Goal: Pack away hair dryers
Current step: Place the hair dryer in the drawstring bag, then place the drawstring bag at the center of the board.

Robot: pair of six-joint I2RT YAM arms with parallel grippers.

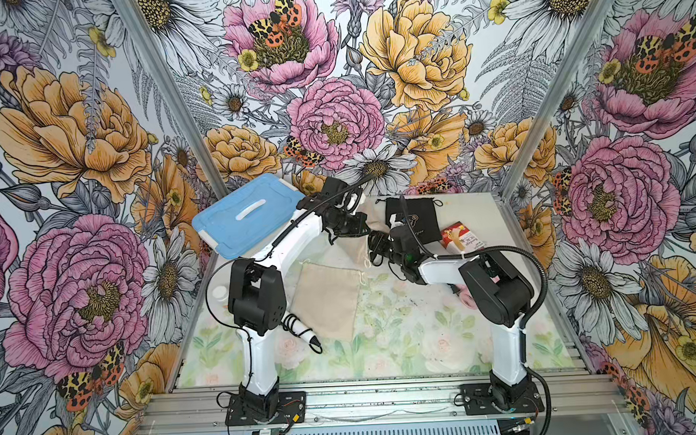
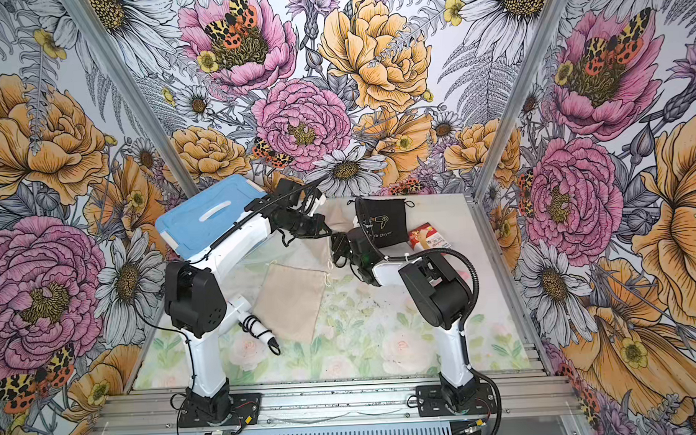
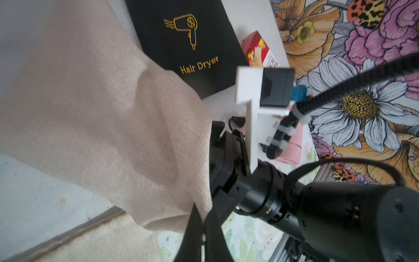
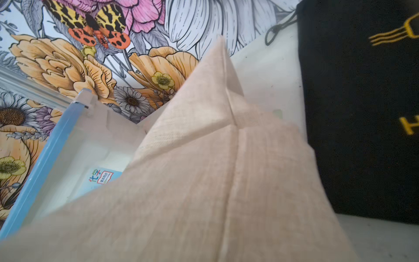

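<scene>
The left tool point(image 3: 202, 219) is pinched shut on a beige pouch point(image 3: 127, 118), partly lifted mid-bench at the back. The right tool point(image 1: 373, 245) is up against the same cloth, its jaws hidden, so I cannot tell their gap. It is tight there: box point(image 1: 251, 218) to the left, black pouch point(image 1: 418, 218) and carton point(image 1: 460, 236) to the right. The front bench point(image 1: 402, 344) lies open. A white dryer point(image 2: 258, 328), cord round its handle, lies by the left arm's elbow beside a flat pouch point(image 1: 327, 299). A pink dryer point(image 3: 292, 147) lies under the right arm.
</scene>
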